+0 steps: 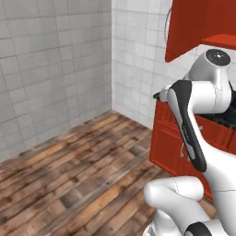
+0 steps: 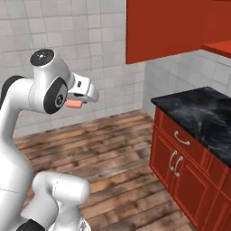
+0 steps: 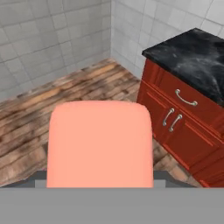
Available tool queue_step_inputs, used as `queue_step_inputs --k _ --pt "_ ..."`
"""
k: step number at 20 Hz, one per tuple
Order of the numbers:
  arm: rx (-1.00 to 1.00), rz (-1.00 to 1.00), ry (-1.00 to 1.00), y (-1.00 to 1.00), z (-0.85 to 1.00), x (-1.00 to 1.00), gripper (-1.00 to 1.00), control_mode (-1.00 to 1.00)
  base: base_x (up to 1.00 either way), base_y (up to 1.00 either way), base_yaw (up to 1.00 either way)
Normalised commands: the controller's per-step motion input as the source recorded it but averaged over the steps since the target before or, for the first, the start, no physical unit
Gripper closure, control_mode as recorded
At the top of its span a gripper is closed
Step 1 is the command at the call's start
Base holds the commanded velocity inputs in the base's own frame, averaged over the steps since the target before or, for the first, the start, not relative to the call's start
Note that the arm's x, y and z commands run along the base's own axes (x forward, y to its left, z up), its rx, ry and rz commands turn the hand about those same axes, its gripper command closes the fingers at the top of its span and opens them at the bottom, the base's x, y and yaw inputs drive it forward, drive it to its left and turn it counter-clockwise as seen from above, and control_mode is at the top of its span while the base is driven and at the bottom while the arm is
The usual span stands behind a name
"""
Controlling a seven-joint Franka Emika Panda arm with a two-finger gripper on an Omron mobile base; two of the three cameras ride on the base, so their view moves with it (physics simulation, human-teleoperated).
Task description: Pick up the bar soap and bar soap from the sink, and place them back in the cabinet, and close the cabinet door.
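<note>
My gripper [image 2: 76, 102] is shut on the salmon-pink bar soap [image 2: 73, 104], held in the air over the wooden floor, left of the counter. In the hand view the bar soap [image 3: 100, 144] stands close up in the lower middle and hides the fingertips. The bright red cabinet [image 2: 173, 27] hangs above and to the right of the gripper. Its red door panel [image 1: 191, 25] shows at the top right in the left base view, and a red shelf edge [image 2: 219, 47] juts out beside it. The sink is out of view.
A black stone counter [image 2: 203, 110] on red base units with silver pulls [image 2: 180, 137] stands to the right, ending at a corner [image 3: 146, 52]. Grey tiled walls [image 1: 55, 69] meet behind it. Wooden floor [image 1: 78, 170] spreads out to the left.
</note>
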Motion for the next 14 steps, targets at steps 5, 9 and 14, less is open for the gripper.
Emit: queue_step_inputs --k 5,9,14 --pt "0.0 0.0 0.0 0.0 0.0 0.0 1.0 1.0 0.38 0.0 -0.39" --pt "0.0 0.0 0.0 0.0 0.0 0.0 1.0 1.0 0.36 0.0 -0.43" --pt "0.0 0.0 0.0 0.0 0.0 0.0 1.0 1.0 0.44 0.02 -0.43"
